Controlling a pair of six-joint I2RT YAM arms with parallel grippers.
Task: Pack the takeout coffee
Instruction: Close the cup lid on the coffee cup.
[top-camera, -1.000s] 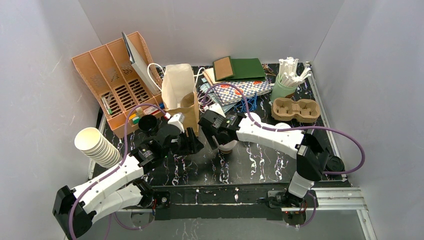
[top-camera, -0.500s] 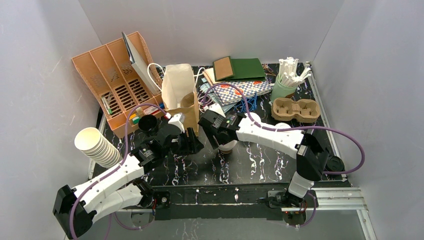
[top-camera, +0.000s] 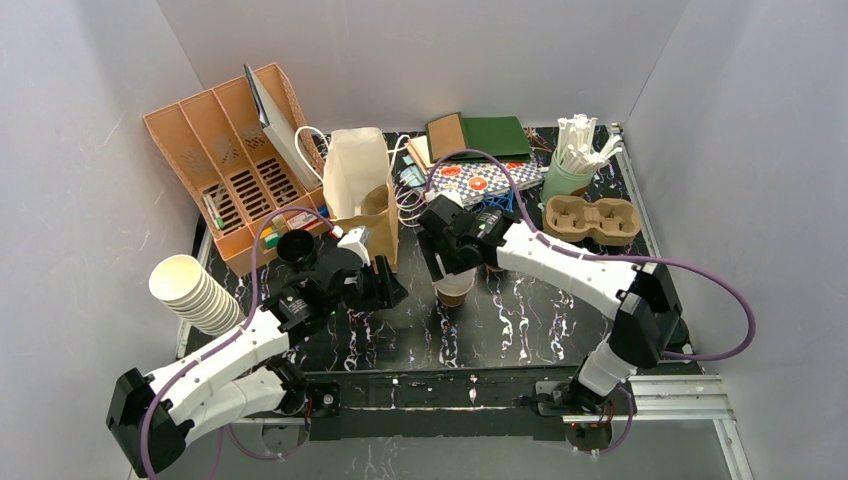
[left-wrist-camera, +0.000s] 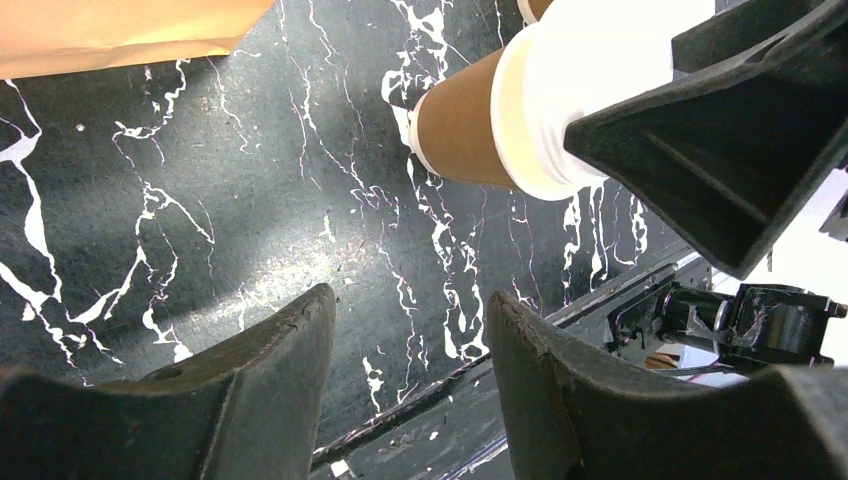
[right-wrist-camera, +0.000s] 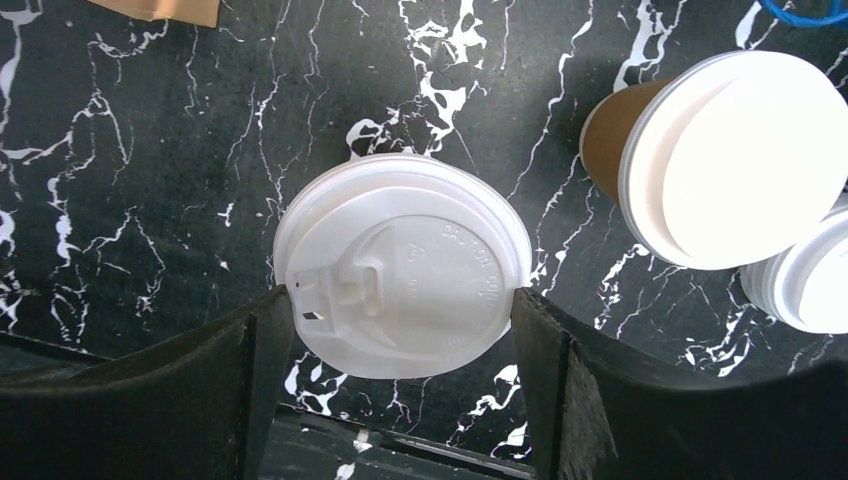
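— What is the left gripper (left-wrist-camera: 410, 300) doing?
— It hangs over the black marbled table (left-wrist-camera: 150, 200), left of centre in the top view, fingers spread wide and holding nothing.
— And the right gripper (right-wrist-camera: 400, 300)?
— It is clamped on a lidded cup (right-wrist-camera: 400, 250), one finger against each side of the white lid, at the centre of the top view.
— Others?
— A second lidded cup (right-wrist-camera: 720, 160) stands just beyond it. A brown paper bag (top-camera: 378, 215) stands farther back.

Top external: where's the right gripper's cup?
Mid-table: the lidded cup stands in the right gripper, right of the left gripper, near the brown bag.
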